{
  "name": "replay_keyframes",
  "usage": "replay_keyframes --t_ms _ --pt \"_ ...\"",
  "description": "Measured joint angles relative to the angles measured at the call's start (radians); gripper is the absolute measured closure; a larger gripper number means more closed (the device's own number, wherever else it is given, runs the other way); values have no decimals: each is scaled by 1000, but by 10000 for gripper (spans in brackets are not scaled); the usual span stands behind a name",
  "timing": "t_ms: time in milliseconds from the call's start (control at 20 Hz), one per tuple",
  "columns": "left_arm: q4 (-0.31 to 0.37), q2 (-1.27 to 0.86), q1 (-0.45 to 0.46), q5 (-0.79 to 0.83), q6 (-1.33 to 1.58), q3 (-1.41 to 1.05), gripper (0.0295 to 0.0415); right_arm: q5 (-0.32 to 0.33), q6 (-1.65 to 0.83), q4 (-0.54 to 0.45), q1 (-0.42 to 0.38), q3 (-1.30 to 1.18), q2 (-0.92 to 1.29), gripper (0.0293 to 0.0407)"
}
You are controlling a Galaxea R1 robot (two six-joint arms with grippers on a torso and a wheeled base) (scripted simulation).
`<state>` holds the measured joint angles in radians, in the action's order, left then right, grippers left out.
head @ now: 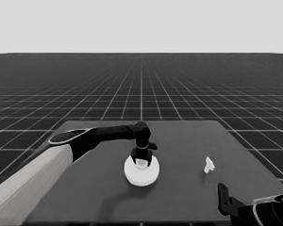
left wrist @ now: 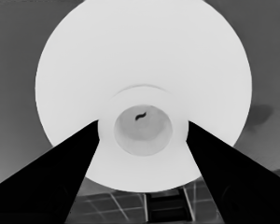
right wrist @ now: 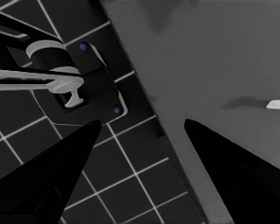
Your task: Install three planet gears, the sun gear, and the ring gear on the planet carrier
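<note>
The ring gear, the larger round part, lies at the table's middle as a thick white stack. In the left wrist view it fills the picture, with a raised hub around its centre hole. My left gripper reaches in from the left and stands straight above it. Its fingers press against both sides of the hub, so it is shut on the part. The planet gears, the sun gear and the planet carrier are hidden. My right gripper is parked at the lower right corner, open with nothing between its fingers.
A thin white piece lies on the table's right half, also in the right wrist view. Past the table's edge the right wrist view shows dark machinery with small blue lights.
</note>
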<state>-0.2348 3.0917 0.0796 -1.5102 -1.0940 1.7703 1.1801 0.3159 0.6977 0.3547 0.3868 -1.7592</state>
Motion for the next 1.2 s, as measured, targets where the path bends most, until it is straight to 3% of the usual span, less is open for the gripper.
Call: replay_keyframes --t_ms 1200 --pt "0 0 0 0 209 0 362 0 0 0 0 0 0 315"
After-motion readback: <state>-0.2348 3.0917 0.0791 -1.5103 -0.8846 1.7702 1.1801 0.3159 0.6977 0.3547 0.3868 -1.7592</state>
